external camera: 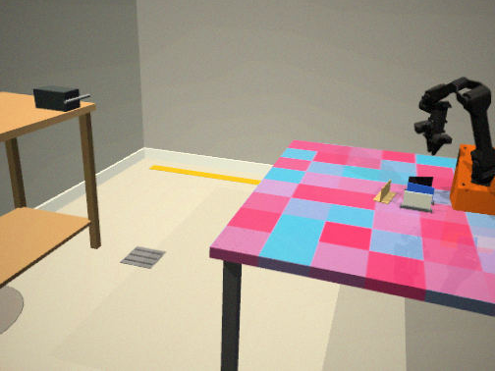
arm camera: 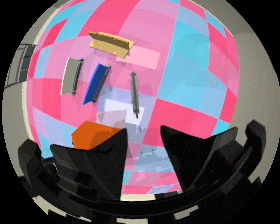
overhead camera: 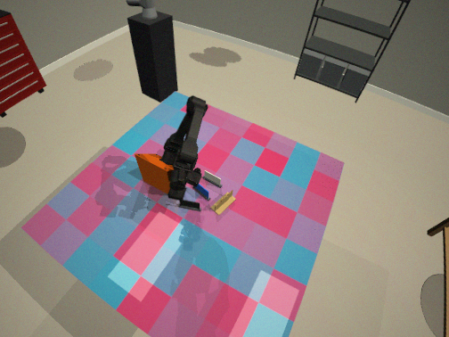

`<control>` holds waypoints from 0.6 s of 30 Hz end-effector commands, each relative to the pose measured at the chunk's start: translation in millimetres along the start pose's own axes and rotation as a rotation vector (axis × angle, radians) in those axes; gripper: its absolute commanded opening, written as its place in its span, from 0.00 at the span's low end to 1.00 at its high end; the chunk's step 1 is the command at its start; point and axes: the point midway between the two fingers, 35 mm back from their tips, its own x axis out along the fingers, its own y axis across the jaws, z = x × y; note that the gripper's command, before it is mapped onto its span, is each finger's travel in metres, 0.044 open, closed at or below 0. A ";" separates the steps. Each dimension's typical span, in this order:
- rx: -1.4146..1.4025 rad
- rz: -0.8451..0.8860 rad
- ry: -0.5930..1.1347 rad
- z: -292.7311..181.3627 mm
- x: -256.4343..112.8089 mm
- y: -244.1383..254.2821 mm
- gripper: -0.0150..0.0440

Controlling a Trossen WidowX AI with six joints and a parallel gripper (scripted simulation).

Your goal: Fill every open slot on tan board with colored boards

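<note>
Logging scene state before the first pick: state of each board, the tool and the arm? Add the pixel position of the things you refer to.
Tan board (overhead camera: 223, 202) (external camera: 386, 191) (arm camera: 110, 44): standing, no colored board in it.
White board (overhead camera: 212, 178) (external camera: 417, 200) (arm camera: 70, 76): upright in holder.
Blue board (overhead camera: 202, 191) (external camera: 420, 188) (arm camera: 95, 84): upright in holder.
Black board (overhead camera: 190, 205) (external camera: 421, 181): upright.
Tool (arm camera: 144, 131): fingers apart, nothing between.
Arm (overhead camera: 192, 130) (external camera: 478, 104): raised above the table.
</note>
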 end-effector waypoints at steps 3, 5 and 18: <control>-0.021 0.022 -0.011 -0.8 4.6 2.2 0.56; -0.022 0.022 -0.011 -0.4 27.4 0.7 0.56; -0.023 0.025 -0.013 -0.5 84.2 7.2 0.56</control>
